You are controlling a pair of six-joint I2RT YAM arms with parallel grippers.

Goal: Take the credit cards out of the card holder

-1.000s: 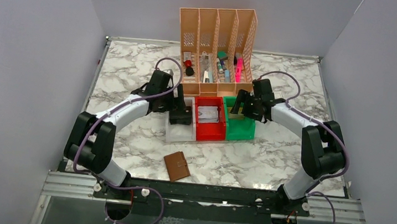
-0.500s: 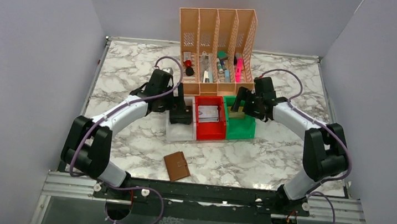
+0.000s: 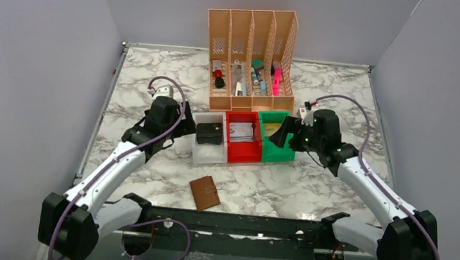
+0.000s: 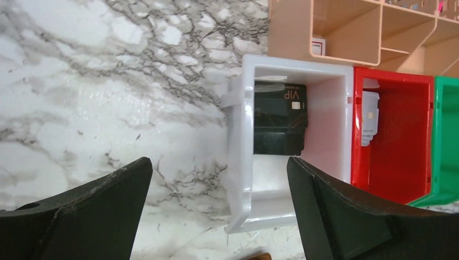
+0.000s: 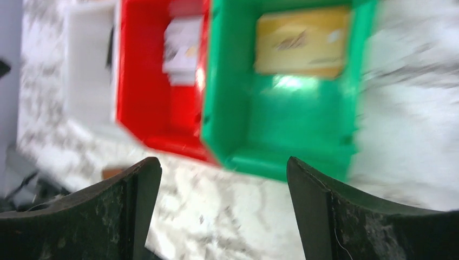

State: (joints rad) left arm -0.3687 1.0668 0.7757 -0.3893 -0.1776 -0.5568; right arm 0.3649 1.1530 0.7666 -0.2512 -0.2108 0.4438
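Where the marble (image 3: pixel 286 187) nears its front edge: holder (image 3: pixel 205 192), lying flat, apart from both grippers.
Cards (image 3: pixel 241 130): stacked in red bin (image 3: pixel 242 152).
Left gripper (image 4: pixel 216 162): jaws wide, empty.
Right gripper (image 5: pixel 223 162): jaws wide, empty.

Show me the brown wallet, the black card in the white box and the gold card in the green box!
flat brown leather-like card holder (image 3: pixel 205 192): top view, middle of cover.
black card (image 4: pixel 279 124) in the white bin (image 4: pixel 241 173): left wrist view, card's middle.
gold card (image 5: pixel 300 40) in the green bin (image 5: pixel 281 119): right wrist view, card's middle.
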